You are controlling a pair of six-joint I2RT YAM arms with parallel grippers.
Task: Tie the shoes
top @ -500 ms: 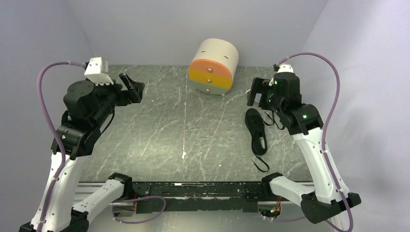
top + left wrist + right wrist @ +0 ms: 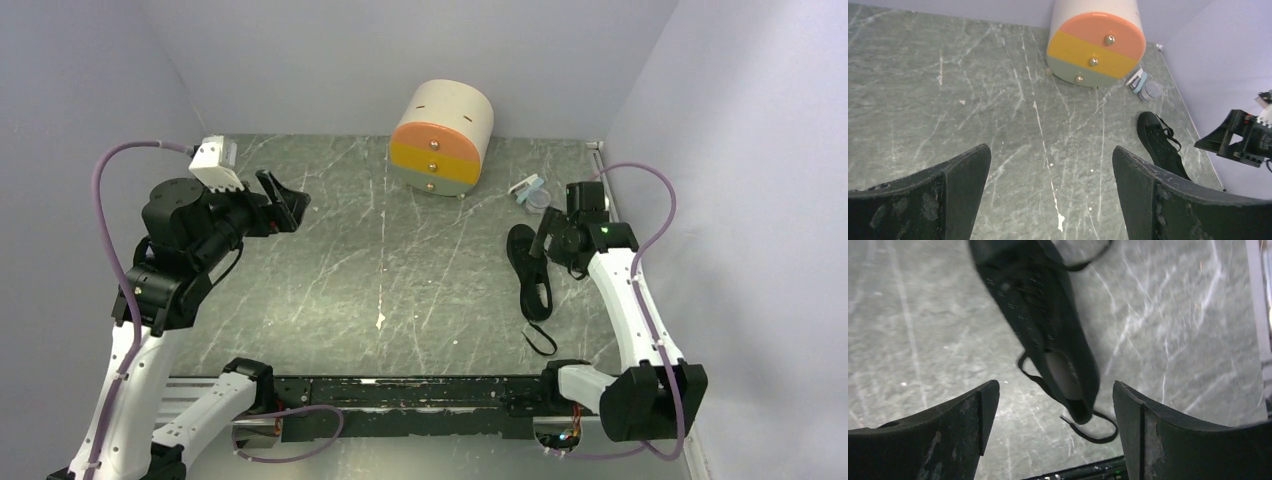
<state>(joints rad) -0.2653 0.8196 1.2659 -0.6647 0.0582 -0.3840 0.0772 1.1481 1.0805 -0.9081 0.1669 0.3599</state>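
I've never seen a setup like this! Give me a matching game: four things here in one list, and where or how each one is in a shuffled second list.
Things:
1. black shoe
2. round drawer box
3. left fingers
4. right fingers

Places or states:
A. open, raised over the left side of the table
B. at the back, drawer fronts facing the near edge
C. open, close above the shoe
D. lying on the right side, laces loose

Pairs: 1-D, 2-B, 3-A, 4-C

Marbled table (image 2: 400, 270): black shoe (image 2: 535, 285) at right, round drawer box (image 2: 440, 140) at back, small clear container (image 2: 532, 192) between.
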